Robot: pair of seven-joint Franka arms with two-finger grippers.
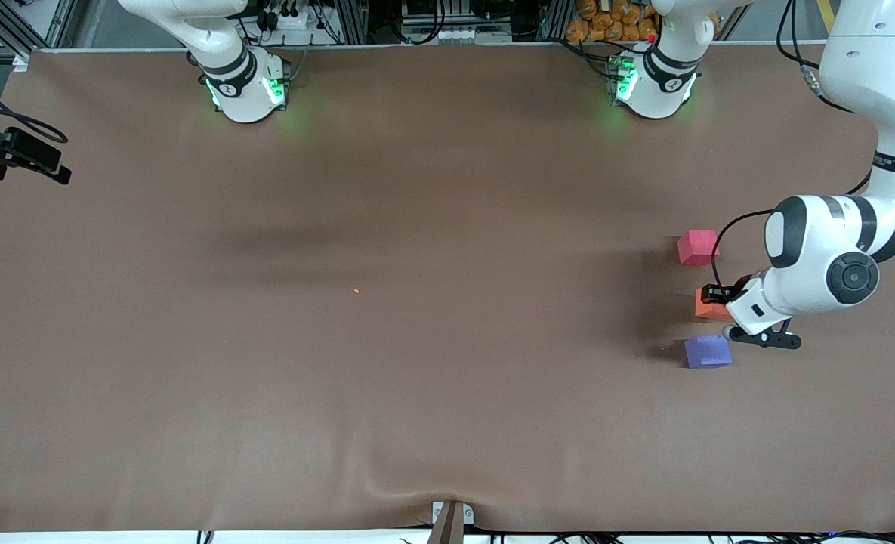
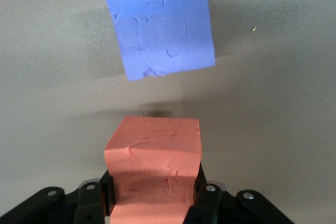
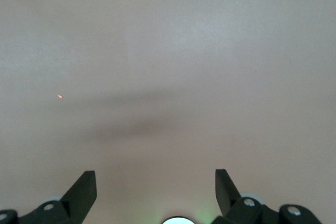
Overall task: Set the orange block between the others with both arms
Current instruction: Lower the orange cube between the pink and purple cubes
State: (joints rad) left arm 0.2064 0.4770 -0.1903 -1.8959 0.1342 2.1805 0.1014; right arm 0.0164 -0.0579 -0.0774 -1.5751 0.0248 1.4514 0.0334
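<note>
The left gripper (image 2: pixel 155 195) pinches the orange block (image 1: pixel 710 304) in its jaws between the pinkish-red cube (image 1: pixel 697 247) and purple cube (image 1: pixel 707 352) (seemingly just above the bench (image 1: pixel 417 340)), while the waiting right gripper (image 3: pixel 156 187) hangs spread wide.

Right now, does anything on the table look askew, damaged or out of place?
Only small things: the orange block is squeezed in the left tool, its sides dented, and the purple cube sits rotated relative to it. An orange crumb lies mid-table.
</note>
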